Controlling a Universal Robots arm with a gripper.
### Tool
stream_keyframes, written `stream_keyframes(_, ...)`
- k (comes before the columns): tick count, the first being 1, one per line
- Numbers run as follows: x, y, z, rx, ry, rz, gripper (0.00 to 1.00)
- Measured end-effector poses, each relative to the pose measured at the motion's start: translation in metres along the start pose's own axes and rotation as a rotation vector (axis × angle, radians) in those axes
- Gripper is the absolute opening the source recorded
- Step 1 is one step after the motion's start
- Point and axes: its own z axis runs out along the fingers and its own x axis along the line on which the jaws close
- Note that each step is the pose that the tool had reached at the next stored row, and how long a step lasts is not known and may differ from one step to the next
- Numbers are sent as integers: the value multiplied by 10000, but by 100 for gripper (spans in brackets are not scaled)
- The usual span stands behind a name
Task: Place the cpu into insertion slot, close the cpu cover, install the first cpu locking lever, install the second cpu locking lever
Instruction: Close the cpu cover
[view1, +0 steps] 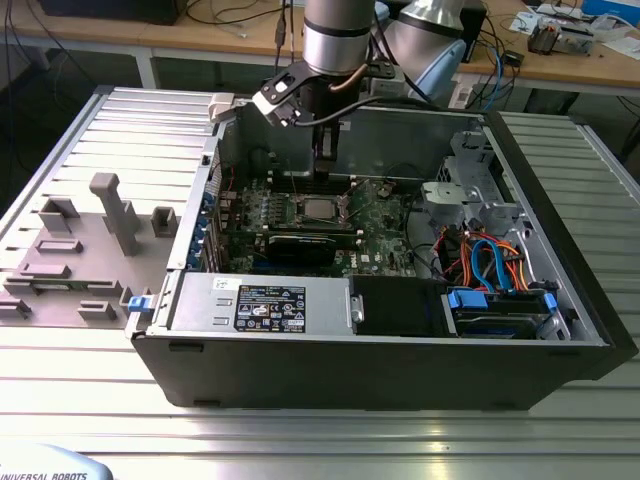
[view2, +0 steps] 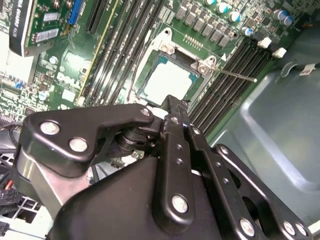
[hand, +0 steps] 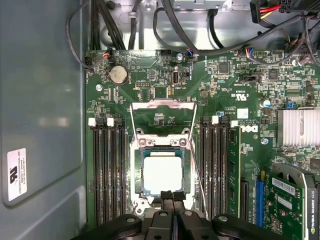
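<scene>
cpu (hand: 162, 172) seated flat in insertion slot (hand: 136, 170) | cpu cover (hand: 162, 103) swung back, leaving chip bare | claw (hand: 173, 195) pinched narrow, empty, forming one slim tip at socket edge

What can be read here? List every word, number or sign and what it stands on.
Sticker on the case wall: too small to read.
Label on the power supply: too small to read.
White print on the board: too small to read.
Stickers on the card: blurred.
</scene>
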Motion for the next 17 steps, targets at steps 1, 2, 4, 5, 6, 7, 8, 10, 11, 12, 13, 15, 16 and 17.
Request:
stream_keyframes(1, 0, 0, 0, 0, 0, 1, 11)
stream_keyframes(2, 0, 0, -2, 1, -2, 1, 11)
stream_keyframes(4, -1, 3, -3, 2, -3, 1, 11)
stream_keyframes(5, 0, 4, -3, 2, -4, 1, 11)
stream_keyframes(6, -1, 7, -3, 2, -3, 0, 11)
stream_keyframes(7, 0, 11, -3, 1, -3, 0, 11)
stream_keyframes(8, 0, 13, -3, 2, -3, 0, 11)
stream_keyframes(10, 0, 17, -3, 2, -3, 1, 11)
stream_keyframes(11, 0, 18, -3, 2, -3, 1, 11)
stream_keyframes(12, 0, 21, -3, 2, -3, 1, 11)
stream_keyframes(13, 0, 22, -3, 2, -3, 1, 11)
stream_keyframes(15, 0, 25, -3, 1, -2, 1, 11)
stream_keyframes(16, 0, 38, -3, 2, -3, 1, 11)
stream_keyframes(17, 0, 39, -3, 2, -3, 1, 11)
